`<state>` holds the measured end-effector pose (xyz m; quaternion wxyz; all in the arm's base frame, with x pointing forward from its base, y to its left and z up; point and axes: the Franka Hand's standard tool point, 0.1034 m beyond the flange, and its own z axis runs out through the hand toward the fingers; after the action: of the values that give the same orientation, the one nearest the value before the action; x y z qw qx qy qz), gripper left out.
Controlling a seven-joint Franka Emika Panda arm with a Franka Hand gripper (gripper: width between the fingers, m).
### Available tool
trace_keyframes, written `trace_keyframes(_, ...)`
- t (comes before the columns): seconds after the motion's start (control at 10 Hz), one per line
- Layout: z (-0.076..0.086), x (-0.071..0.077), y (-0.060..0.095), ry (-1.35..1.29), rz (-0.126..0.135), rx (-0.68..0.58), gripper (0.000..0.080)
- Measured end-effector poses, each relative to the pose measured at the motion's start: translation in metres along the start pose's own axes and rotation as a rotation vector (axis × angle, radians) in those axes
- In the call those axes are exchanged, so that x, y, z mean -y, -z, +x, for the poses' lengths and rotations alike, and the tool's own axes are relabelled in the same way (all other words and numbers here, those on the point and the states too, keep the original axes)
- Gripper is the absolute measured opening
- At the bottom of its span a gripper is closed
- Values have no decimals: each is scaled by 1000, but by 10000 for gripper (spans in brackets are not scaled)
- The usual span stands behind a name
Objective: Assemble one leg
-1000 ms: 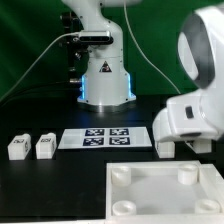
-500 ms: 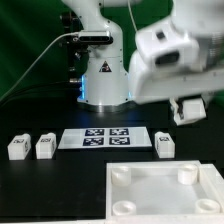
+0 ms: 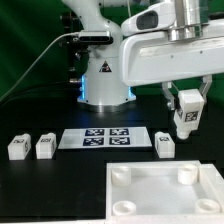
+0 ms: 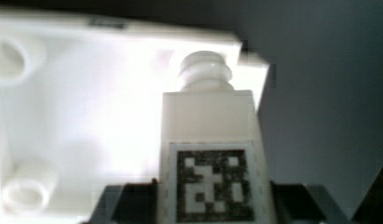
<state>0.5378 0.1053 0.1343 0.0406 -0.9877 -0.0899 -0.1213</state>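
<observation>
My gripper (image 3: 186,116) is shut on a leg (image 3: 186,112), a small white post with a black-and-white tag, and holds it upright in the air at the exterior view's right. In the wrist view the leg (image 4: 213,150) sits between my dark fingers (image 4: 127,202), tag facing the camera, its round peg pointing away over the large white panel (image 4: 72,110). The panel (image 3: 150,200) with round corner sockets lies at the front right. Three more legs lie on the table: two at the left (image 3: 18,147) (image 3: 45,146), one (image 3: 164,143) just below my gripper.
The marker board (image 3: 105,137) lies flat in the middle of the black table. The robot's white base (image 3: 103,75) stands behind it, with cables at the back left.
The arm has risen from table level at the right, lifting the leg with it. The gripper now hangs above the table with the leg in its jaws.
</observation>
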Motion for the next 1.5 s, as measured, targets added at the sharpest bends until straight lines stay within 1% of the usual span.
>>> trace_keyframes(0.1,29,-13,1,-9,-3,-70,290)
trace_keyframes(0.2,54,-14,2,-36,-1,-173,290)
trace_keyframes(0.3,63,-13,2,-29,-10,-284,290)
trace_keyframes(0.4,56,-15,-1,-26,-19,-323,290)
trace_keyframes(0.5,53,-16,-2,-26,-19,-321,290)
trace_keyframes(0.9,54,-15,-2,-26,-19,-322,290)
trace_keyframes(1.1,76,-17,-16,-35,-10,-337,290)
trace_keyframes(1.2,84,-16,-25,-38,-5,-342,290)
trace_keyframes(1.3,86,-15,-34,-40,-2,-345,290)
trace_keyframes(1.5,83,-10,-53,-41,6,-329,290)
